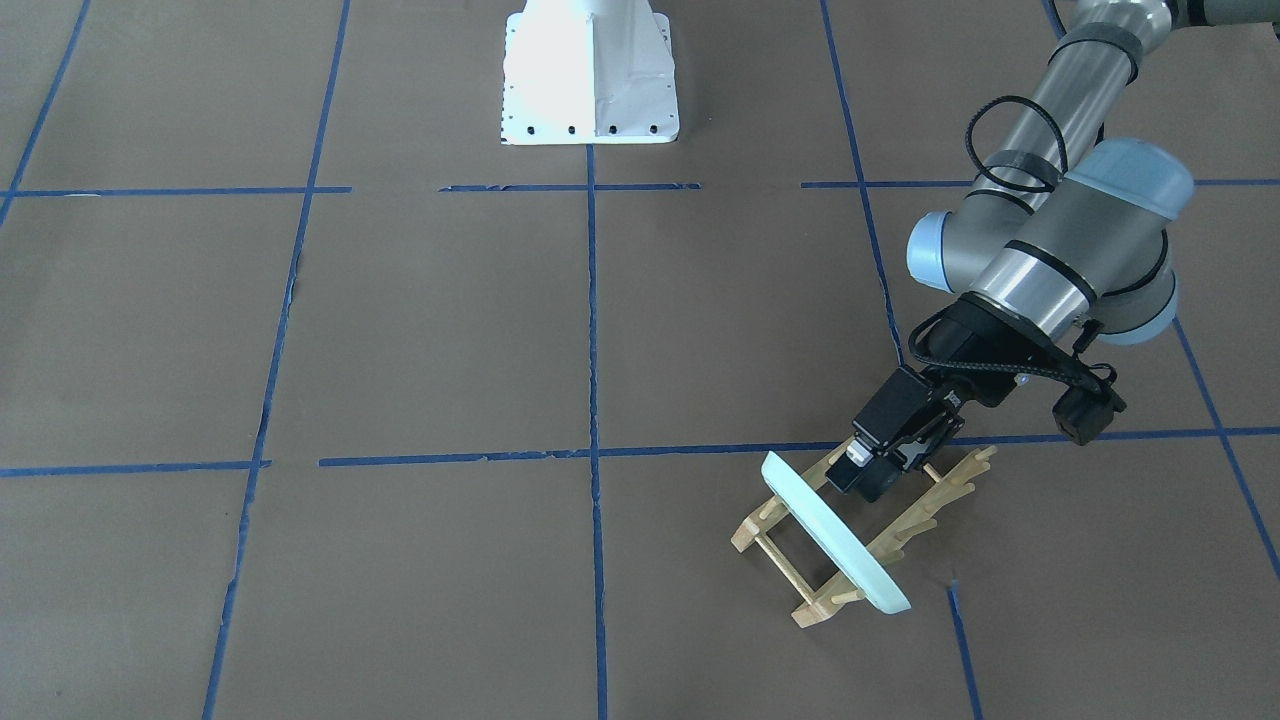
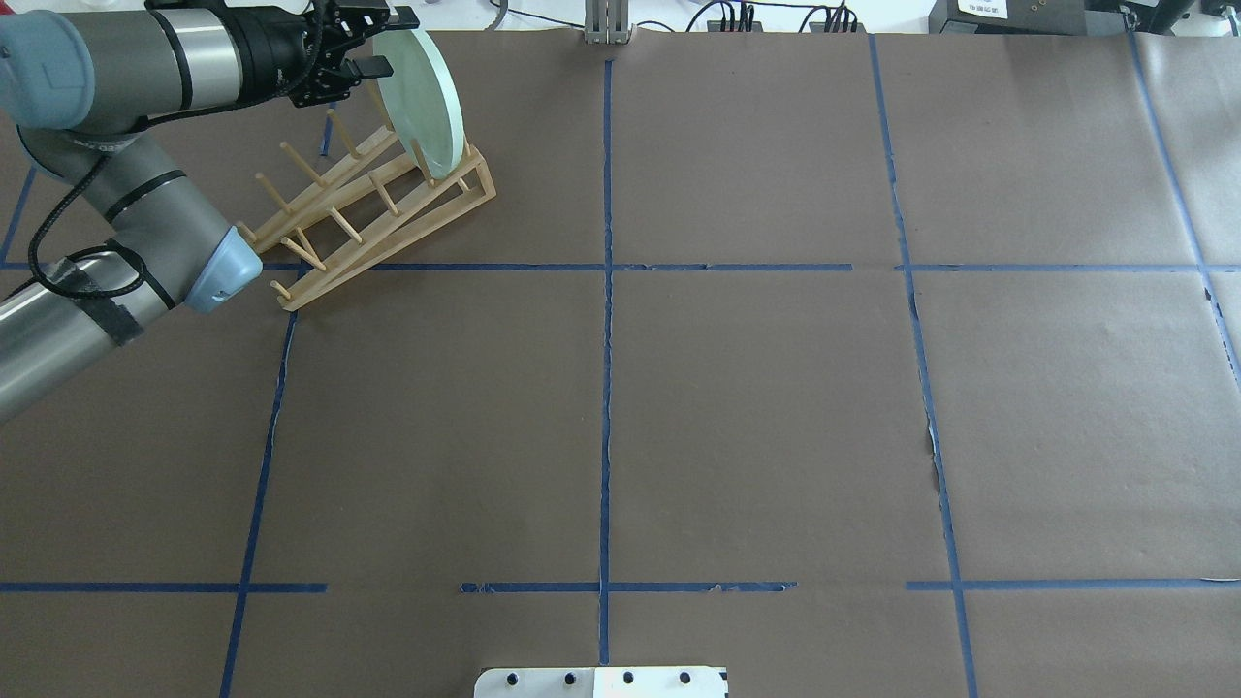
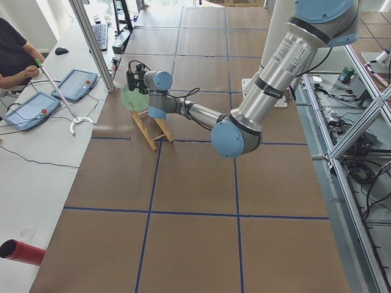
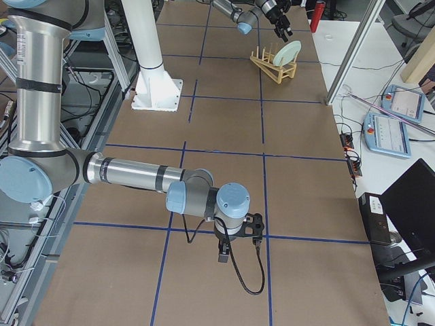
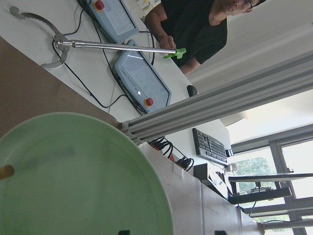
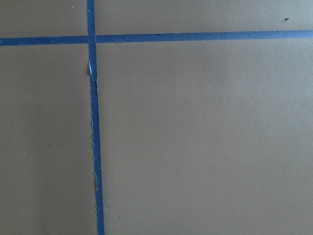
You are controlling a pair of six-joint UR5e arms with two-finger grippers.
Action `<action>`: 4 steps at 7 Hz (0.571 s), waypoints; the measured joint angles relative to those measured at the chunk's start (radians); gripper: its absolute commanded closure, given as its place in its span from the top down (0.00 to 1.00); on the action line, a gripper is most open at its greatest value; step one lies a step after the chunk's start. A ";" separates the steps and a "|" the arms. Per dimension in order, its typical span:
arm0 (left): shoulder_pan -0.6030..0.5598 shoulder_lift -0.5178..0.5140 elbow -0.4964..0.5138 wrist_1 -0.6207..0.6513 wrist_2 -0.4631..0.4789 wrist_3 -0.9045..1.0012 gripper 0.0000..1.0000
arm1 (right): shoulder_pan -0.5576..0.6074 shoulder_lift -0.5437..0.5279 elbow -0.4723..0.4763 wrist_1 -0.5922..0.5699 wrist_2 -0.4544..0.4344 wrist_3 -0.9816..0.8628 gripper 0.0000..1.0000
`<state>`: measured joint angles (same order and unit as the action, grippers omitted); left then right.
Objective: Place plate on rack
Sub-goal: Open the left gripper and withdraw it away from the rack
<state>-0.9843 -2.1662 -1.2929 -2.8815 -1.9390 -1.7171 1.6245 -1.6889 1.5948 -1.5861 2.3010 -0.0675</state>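
Observation:
The pale mint-green plate (image 1: 835, 530) stands on edge between the pegs at the far end of the light-wood rack (image 1: 905, 535), leaning slightly. In the overhead view the plate (image 2: 419, 97) is at the rack's (image 2: 378, 223) top end, far left of the table. My left gripper (image 2: 380, 41) is at the plate's upper rim with its jaws off to one side of it, open. The left wrist view shows the plate's face (image 5: 73, 181) close up. My right gripper (image 4: 234, 241) hangs low over bare table far from the rack; I cannot tell its state.
The white robot base (image 1: 588, 75) stands at the table's middle edge. Beyond the rack's side of the table are an aluminium post (image 3: 91, 43), teach pendants (image 3: 36, 110) and a seated person (image 3: 12, 55). Blue tape lines (image 2: 606, 388) cross the brown table.

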 measured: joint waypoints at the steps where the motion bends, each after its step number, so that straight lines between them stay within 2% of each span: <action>1: -0.052 0.003 -0.056 0.171 -0.120 0.083 1.00 | 0.000 0.000 0.000 0.000 0.000 0.000 1.00; 2: -0.108 0.027 -0.158 0.418 -0.226 0.234 1.00 | 0.000 0.000 0.000 0.000 0.000 0.000 1.00; 4: -0.195 0.129 -0.394 0.920 -0.294 0.656 1.00 | 0.000 0.000 0.000 0.000 0.000 0.000 1.00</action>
<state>-1.1792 -2.0374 -1.6871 -1.9615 -2.2327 -1.0610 1.6245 -1.6889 1.5944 -1.5861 2.3010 -0.0675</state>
